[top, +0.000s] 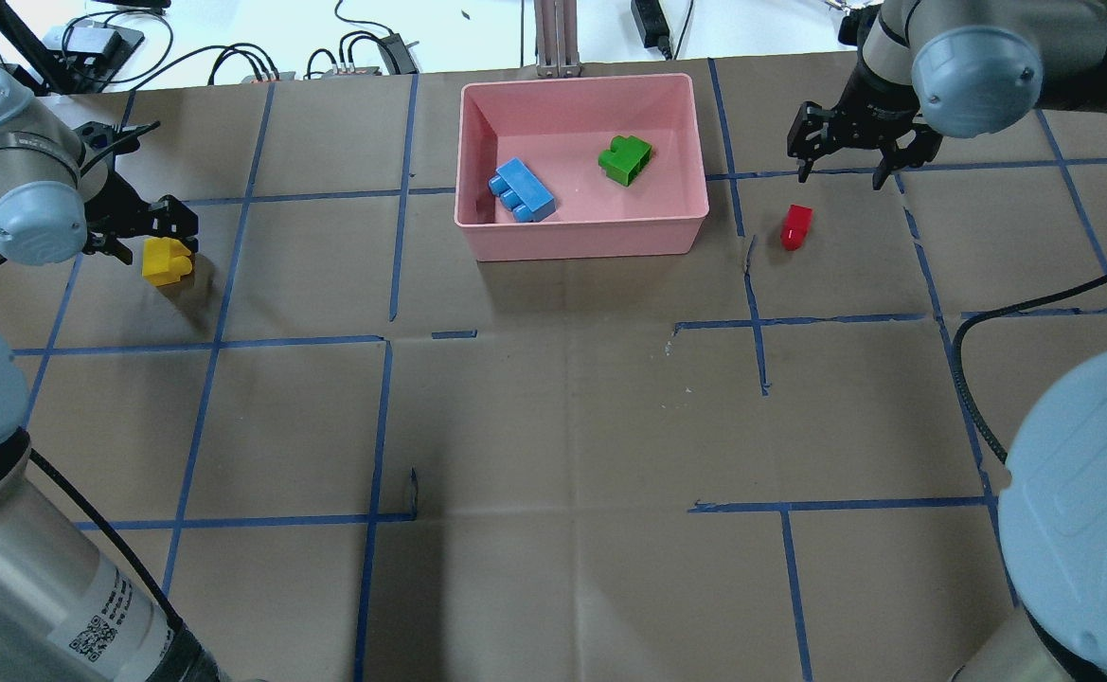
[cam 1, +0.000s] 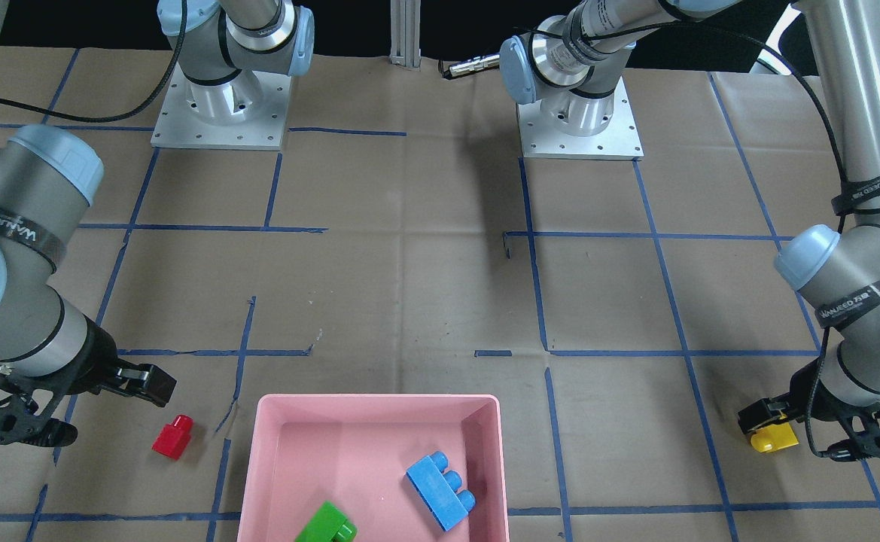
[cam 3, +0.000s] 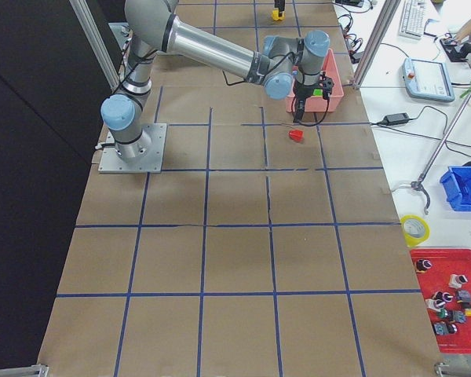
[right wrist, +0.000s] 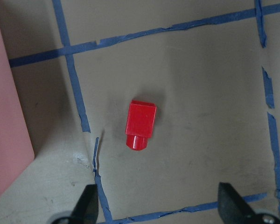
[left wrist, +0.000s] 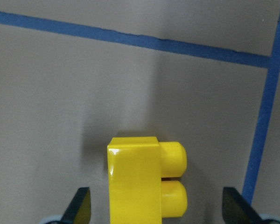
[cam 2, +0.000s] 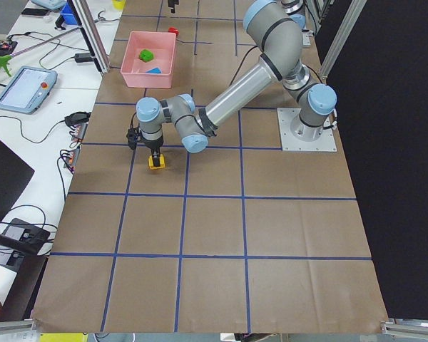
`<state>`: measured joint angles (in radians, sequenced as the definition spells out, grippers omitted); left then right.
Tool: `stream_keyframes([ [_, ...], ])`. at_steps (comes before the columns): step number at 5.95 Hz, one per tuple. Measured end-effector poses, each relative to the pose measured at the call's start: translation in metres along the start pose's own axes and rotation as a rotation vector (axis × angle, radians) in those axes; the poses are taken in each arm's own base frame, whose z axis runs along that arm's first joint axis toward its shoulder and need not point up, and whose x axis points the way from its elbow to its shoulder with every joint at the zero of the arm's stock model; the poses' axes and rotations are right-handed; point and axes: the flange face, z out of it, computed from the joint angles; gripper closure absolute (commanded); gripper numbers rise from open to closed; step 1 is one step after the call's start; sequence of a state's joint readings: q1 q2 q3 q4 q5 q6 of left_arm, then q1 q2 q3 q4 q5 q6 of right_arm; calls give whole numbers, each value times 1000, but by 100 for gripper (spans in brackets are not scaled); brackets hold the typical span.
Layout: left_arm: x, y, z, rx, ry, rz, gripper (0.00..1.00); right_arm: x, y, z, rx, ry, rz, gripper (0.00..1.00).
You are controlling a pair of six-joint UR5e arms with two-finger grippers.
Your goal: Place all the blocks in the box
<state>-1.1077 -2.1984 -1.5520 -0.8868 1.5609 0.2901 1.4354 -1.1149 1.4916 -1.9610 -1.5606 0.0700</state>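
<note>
The pink box stands at the table's far middle and holds the blue brick and the green brick. The yellow brick lies on the table at far left. My left gripper is open and low, with the yellow brick between its fingers, not squeezed. The red brick lies on its side to the right of the box. My right gripper is open and empty, hovering just beyond it. The right wrist view shows the red brick ahead of the open jaws.
Brown paper with a blue tape grid covers the table. The two arm bases stand on the robot's side. Cables and plugs lie past the far edge. The box wall is close beside the red brick.
</note>
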Motion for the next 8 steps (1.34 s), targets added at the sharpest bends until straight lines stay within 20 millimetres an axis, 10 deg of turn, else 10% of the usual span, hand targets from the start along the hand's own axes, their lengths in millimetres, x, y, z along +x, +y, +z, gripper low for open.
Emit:
stream_keyframes([
  [4,-4,-6,8,13,-5,6,6,-2,-12,87,-16,4,48,9],
  [7,-7,-7,13,15,-3,6,36,-3,-21,116,-8,6,47,12],
  [8,-11,-8,13,28,-1,4,46,-3,-22,117,-7,6,48,46],
])
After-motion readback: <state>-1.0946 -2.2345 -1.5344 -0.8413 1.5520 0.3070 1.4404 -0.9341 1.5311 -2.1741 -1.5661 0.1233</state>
